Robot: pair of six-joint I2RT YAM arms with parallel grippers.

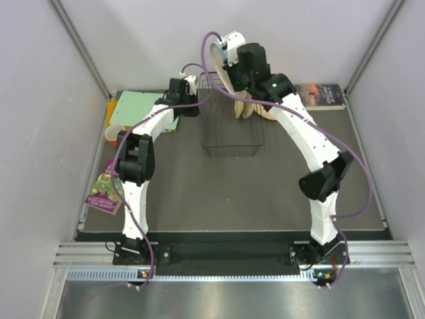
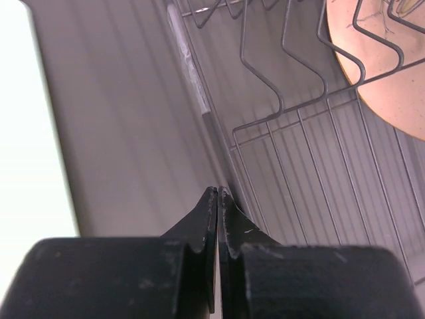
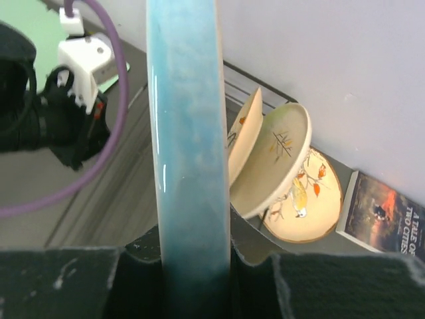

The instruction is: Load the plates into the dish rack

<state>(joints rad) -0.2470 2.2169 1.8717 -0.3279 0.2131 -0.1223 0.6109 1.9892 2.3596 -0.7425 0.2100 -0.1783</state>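
"A TALE OF TWO CITIES", on bk (image 3: 384, 216)

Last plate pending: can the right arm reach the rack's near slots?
Probably yes. The right gripper holds the light blue plate above the dish rack; its near slots look bare, and the left gripper sits at its left edge.

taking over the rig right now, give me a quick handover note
Grippers: the left gripper is shut, its tips at the left rim of the dish rack; whether it pinches the wire cannot be told. The right gripper is shut on the light blue plate, held on edge above the rack's far end.
Done: two plates stand leaning in the rack's far end.
Left: lower the blue plate into a free slot, let go, draw both arms back.
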